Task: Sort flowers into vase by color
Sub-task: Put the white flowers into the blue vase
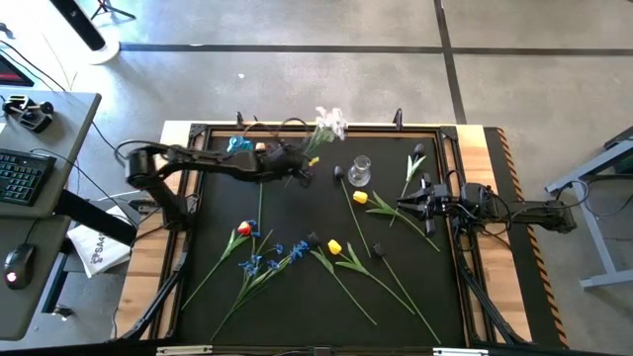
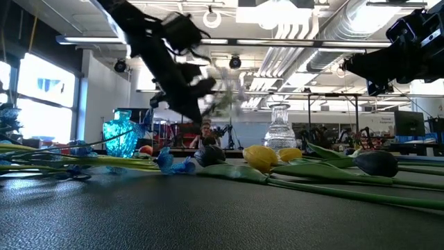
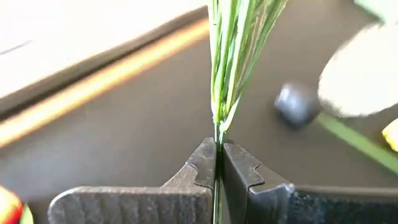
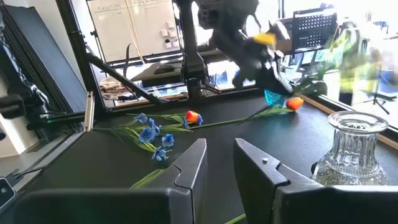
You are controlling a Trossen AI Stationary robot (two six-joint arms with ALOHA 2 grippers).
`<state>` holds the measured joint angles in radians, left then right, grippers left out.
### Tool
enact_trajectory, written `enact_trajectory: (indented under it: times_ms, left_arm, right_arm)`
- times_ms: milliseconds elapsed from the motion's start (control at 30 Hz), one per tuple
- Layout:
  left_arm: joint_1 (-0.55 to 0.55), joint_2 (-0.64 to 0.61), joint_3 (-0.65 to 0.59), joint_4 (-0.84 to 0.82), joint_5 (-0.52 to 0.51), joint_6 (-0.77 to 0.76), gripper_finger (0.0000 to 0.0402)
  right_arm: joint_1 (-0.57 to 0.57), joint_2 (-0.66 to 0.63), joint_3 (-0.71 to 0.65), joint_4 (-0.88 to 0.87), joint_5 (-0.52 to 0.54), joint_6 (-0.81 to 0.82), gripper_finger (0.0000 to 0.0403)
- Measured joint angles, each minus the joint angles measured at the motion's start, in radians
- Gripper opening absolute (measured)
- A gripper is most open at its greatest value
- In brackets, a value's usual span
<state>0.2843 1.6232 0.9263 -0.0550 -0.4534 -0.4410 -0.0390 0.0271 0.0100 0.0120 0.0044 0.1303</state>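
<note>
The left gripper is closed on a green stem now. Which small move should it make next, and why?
Probably it should carry the white flower toward the clear glass vase and bring the stem end over its mouth. The left gripper is shut on the stem, the flower is already off the mat, and the vase stands close by, seemingly empty.

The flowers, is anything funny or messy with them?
Mostly messy: the flowers lie scattered flat on the black table, and the clear vase looks empty. Only the white spray is up, pinched by its stem in the left claw.

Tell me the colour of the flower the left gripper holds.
White, on a green stem; high view shows it best.
</note>
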Motion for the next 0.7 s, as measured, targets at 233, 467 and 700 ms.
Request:
enact_trajectory:
  times_ms: [233,467,700]
  left_arm:
    - [-0.012,-0.204,-0.268,0.512,-0.053,0.174,0.0000]
    - [0.001,-0.365,-0.436,0.745,-0.186,0.469,0.0000]
    - [0.005,-0.478,-0.453,0.750,-0.361,0.580,0.0004]
  right_arm:
    - [0.000,0.000,0.000,0.000,0.000,0.000,0.0078]
    - [0.000,0.000,0.000,0.000,0.000,0.000,0.0078]
    - [0.000,0.000,0.000,0.000,0.000,0.000,0.0078]
